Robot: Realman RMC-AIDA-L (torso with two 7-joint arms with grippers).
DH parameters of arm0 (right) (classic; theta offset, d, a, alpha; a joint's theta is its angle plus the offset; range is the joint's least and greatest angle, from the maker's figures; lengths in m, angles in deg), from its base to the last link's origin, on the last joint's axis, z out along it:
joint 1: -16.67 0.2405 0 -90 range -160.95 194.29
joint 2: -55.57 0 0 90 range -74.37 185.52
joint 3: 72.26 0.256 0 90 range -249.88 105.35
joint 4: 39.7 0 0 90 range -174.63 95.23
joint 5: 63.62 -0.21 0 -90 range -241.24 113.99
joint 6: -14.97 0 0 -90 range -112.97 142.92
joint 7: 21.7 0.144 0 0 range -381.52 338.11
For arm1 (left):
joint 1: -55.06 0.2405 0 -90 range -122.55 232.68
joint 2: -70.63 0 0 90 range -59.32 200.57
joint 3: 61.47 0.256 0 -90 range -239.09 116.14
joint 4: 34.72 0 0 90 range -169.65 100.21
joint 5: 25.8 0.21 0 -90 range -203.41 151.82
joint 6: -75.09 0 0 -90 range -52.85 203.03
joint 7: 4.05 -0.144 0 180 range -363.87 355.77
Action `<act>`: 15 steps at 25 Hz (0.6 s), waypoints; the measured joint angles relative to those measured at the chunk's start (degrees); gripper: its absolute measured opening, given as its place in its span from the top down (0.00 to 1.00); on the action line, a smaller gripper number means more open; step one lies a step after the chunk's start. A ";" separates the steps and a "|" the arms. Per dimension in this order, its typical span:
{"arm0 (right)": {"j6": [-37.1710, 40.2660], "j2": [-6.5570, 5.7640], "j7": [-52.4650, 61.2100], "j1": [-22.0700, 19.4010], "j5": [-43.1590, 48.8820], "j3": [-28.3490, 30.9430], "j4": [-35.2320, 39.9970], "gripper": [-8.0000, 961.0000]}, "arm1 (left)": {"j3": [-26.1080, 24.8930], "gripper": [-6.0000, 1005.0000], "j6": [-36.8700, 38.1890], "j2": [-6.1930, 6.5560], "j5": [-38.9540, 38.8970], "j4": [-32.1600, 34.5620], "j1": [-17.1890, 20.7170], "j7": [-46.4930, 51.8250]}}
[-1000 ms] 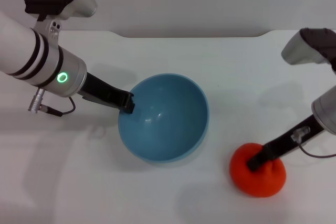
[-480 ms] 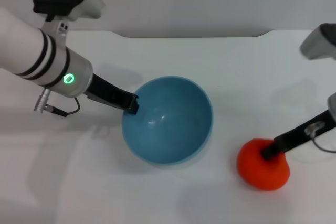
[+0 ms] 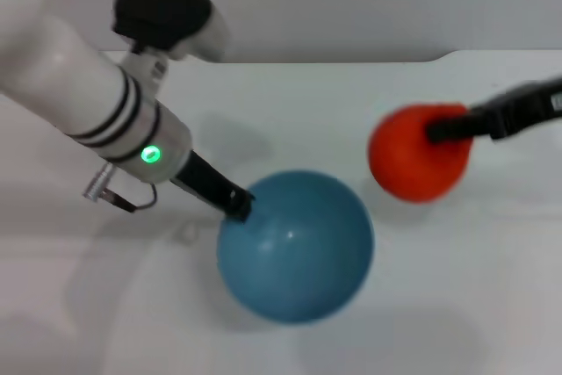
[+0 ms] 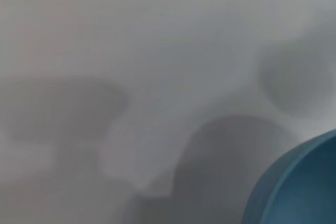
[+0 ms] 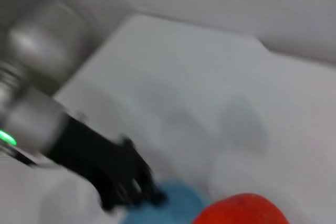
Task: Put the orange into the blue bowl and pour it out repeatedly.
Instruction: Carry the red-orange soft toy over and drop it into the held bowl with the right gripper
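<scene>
Since half a second ago the right gripper (image 3: 432, 132) has lifted the orange (image 3: 416, 164) off the bench (image 3: 492, 287) from near its front right corner, and the fruit now hangs in the air toward the back right, clamped in the black fingers that come in from the right edge. Over the same time the bowl (image 3: 295, 245) has stayed upright and shifted toward the front: earlier its hollow faced up, now its smooth blue inside still shows in the head view, its mouth facing up. The left gripper (image 3: 239, 205) grips the bowl at the rim on the side facing the bench's left edge, with the white arm reaching in from the back left corner. Bowl and orange are apart, the orange nearer the bench's back and right edges than the bowl. The left wrist view shows only the bowl's edge (image 4: 299, 187) over the white bench; the right wrist view shows the orange's top (image 5: 244, 211), a patch of blue (image 5: 176, 205) and the left gripper (image 5: 134, 184) beside it.
</scene>
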 joint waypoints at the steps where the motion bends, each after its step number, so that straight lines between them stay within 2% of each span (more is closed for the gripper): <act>1: 0.30 0.00 -0.02 0.68 -1.03 -0.18 1.35 0.87 | 1.38 0.99 0.15 -0.03 0.01 -0.42 -0.62 0.14; 4: 0.43 0.09 -0.05 4.09 -2.46 -1.84 2.08 0.87 | 3.13 0.99 0.46 -0.27 -0.13 -2.04 -2.85 0.35; 7: 0.17 0.15 -0.14 5.47 -2.50 -3.38 1.16 0.87 | 3.53 0.99 0.43 -0.31 -0.25 -2.73 -3.60 0.36; 9: -0.14 0.32 -0.33 7.24 -2.58 -7.32 -2.18 0.87 | 3.90 0.99 0.03 -0.38 -0.39 -3.54 -4.51 0.38; 10: -0.14 0.32 -0.33 7.24 -2.58 -7.32 -2.18 0.87 | 4.06 0.99 -0.22 -0.41 -0.43 -3.65 -4.70 0.38; 15: -3.33 0.51 -0.64 7.11 -2.65 -14.83 -6.75 0.87 | 4.97 0.99 -1.36 -0.48 -0.60 -3.79 -5.19 0.40</act>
